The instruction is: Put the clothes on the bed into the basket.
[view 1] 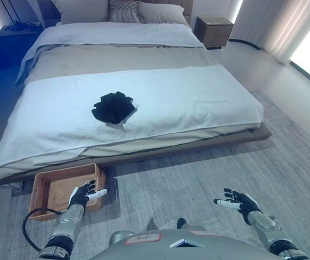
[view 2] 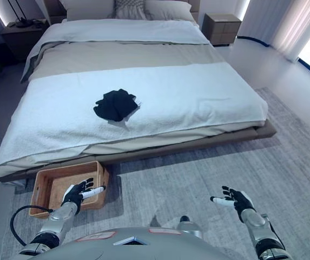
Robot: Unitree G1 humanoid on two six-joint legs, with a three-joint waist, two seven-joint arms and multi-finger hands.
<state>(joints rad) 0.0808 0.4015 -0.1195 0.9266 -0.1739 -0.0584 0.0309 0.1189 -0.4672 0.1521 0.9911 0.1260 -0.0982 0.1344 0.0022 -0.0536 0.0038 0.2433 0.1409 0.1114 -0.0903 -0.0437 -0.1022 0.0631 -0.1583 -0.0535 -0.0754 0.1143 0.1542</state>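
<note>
Black clothes (view 1: 114,107) lay mid-frame on bed (view 1: 198,97), well above both hands; left hand (view 1: 82,196) nearer, over basket (view 1: 42,187); right hand (view 1: 241,203) lower right; both w/ fingers spread, empty.

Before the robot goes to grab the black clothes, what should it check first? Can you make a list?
1. Clothes there to pick up: ok. A black clothes pile lies on the white blanket of the bed.
2. Basket ready: ok. The basket sits on the floor by the bed's near edge, with nothing seen inside.
3. Left hand free: ok. The left hand hovers over the basket, fingers open, holding nothing.
4. Right hand free: ok. The right hand hangs over the rug, fingers spread.
5. Hands close enough to the clothes: not ok. Both are short of the bed.
6. More clothes hidden in the pile: cannot tell.
</note>
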